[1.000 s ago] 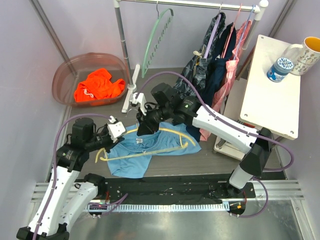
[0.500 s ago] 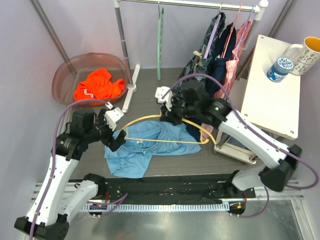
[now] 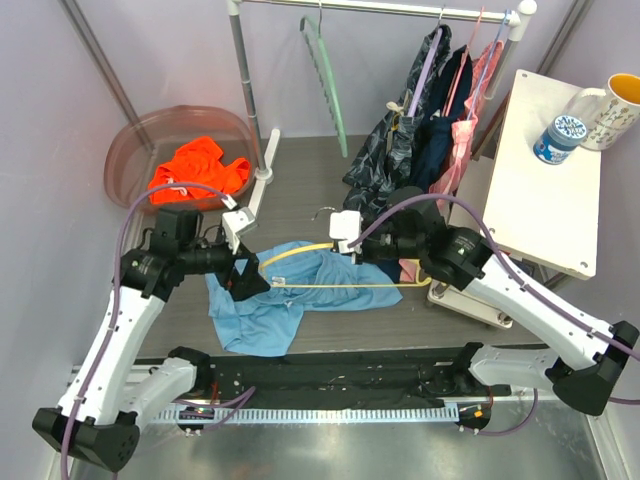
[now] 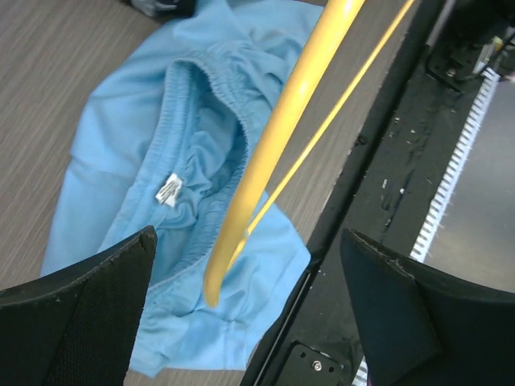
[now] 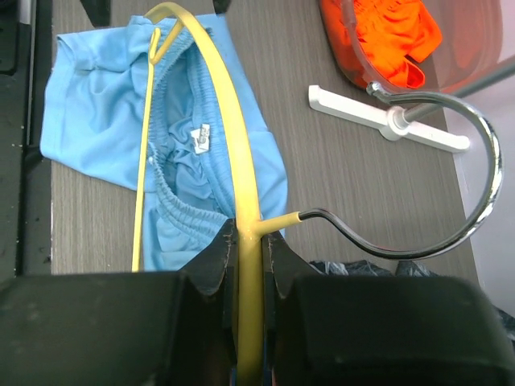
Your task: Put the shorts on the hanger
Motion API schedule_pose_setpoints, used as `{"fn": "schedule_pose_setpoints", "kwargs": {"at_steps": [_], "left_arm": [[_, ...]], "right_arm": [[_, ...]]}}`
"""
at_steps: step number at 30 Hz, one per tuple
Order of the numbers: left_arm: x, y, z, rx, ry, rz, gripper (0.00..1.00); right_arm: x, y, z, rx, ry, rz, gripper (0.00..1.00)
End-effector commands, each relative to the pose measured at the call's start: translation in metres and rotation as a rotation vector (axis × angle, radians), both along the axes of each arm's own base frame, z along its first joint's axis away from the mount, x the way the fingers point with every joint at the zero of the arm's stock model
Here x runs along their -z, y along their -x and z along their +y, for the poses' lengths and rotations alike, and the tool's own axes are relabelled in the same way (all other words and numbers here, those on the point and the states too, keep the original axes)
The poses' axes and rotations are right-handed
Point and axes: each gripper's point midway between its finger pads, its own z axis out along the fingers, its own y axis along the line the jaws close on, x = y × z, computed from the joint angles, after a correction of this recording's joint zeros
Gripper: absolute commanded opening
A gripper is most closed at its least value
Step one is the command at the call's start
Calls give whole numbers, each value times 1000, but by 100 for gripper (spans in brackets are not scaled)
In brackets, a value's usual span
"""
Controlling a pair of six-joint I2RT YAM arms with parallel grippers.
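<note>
The light blue shorts (image 3: 262, 308) lie crumpled on the dark table, waistband open upward (image 4: 173, 133) (image 5: 173, 189). The yellow hanger (image 3: 300, 249) is held over them, lying roughly level. My right gripper (image 3: 352, 240) is shut on it at the base of its metal hook (image 5: 451, 217), the jaws pinching the yellow arch (image 5: 233, 137) (image 5: 249, 241). My left gripper (image 3: 245, 280) (image 4: 248, 237) stands wide open at the hanger's left end (image 4: 282, 129). That end hangs free between the fingers, touching neither.
A reddish basin (image 3: 130, 150) with an orange garment (image 3: 195, 170) sits at the back left. The rack's pole and white foot (image 3: 262, 175) stand behind the shorts, with a green hanger (image 3: 325, 80) and dark clothes (image 3: 410, 130) on the rail. A white side table (image 3: 545, 170) stands to the right.
My left gripper has opened and let go of the hanger's left end. My right gripper has carried the hanger rightward and up off the shorts. The green hanger swings on the rail.
</note>
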Motion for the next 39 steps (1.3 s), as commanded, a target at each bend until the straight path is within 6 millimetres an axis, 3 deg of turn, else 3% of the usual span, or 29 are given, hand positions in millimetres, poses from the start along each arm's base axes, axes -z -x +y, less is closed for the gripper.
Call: {"fn": "schedule_pose_setpoints", "kwargs": {"at_steps": [1, 8, 9, 11, 13, 16, 20, 22, 23, 25, 28, 30, 35, 36, 37, 38, 39], "left_arm": [[-6, 1, -24, 98, 81, 19, 89], [16, -12, -18, 94, -41, -79, 55], [15, -9, -18, 116, -42, -94, 28], [14, -4, -18, 141, -32, -109, 2], [13, 1, -18, 158, -21, -139, 0], [12, 6, -15, 183, -21, -207, 0], [12, 12, -13, 220, -25, -291, 0], [13, 11, -11, 222, -35, -311, 0], [12, 10, -11, 219, -38, -315, 0], [12, 11, -11, 225, -36, -311, 0], [12, 13, -13, 235, -28, -304, 0], [15, 10, -13, 229, -31, -290, 0], [20, 7, -15, 205, -24, -249, 0], [22, 6, -15, 200, -23, -238, 0], [23, 5, -15, 192, -25, -236, 2], [25, 4, -14, 183, -29, -228, 17], [25, 2, -13, 157, -34, -217, 31]], "right_arm": [[-38, 4, 20, -69, -121, -93, 1], [-50, 22, 22, -87, -172, 39, 1], [-50, 28, 21, -90, -175, 76, 1], [-47, 37, 20, -102, -173, 145, 22], [-46, 46, 20, -97, -166, 244, 39], [-45, 46, 21, -65, -176, 405, 53], [-52, 47, 23, -140, -214, 642, 66], [-43, 40, 29, -143, -194, 748, 68], [-49, 41, 31, -174, -193, 752, 68], [-36, 38, 35, -166, -150, 816, 68], [-29, 33, 38, -161, -136, 806, 69], [-24, 30, 40, -158, -123, 787, 66], [-2, 35, 37, -164, -22, 706, 41], [-1, 36, 37, -168, -14, 682, 23], [1, 32, 37, -146, -7, 656, 11], [-2, 30, 37, -137, -12, 630, 1], [-3, 25, 36, -123, -13, 603, 1]]}}
